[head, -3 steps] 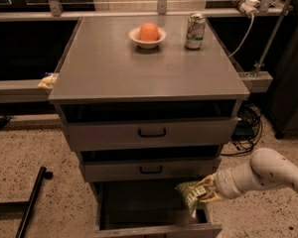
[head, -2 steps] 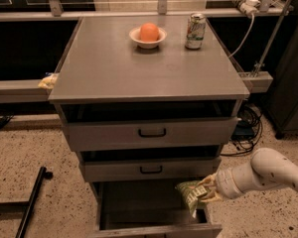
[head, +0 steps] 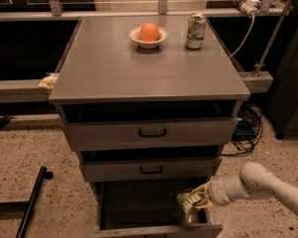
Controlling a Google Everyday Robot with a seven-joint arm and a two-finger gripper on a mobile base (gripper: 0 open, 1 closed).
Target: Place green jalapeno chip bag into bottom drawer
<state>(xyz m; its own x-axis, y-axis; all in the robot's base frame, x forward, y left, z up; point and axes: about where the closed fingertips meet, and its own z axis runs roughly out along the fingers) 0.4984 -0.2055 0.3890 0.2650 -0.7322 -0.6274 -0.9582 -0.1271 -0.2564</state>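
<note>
Barely a change: the gripper (head: 202, 197) stays at the bottom drawer (head: 134, 205), right side.
It's clenched on the green jalapeno chip bag (head: 189, 203), which hangs just left of it, inside the open drawer's right end, perhaps a shade lower.

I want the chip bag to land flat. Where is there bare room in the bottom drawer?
The bottom drawer shows bare grey floor from its left wall across the middle, between its front panel and the middle drawer. The right corner is crowded: the gripper holds the green jalapeno chip bag there.
</note>
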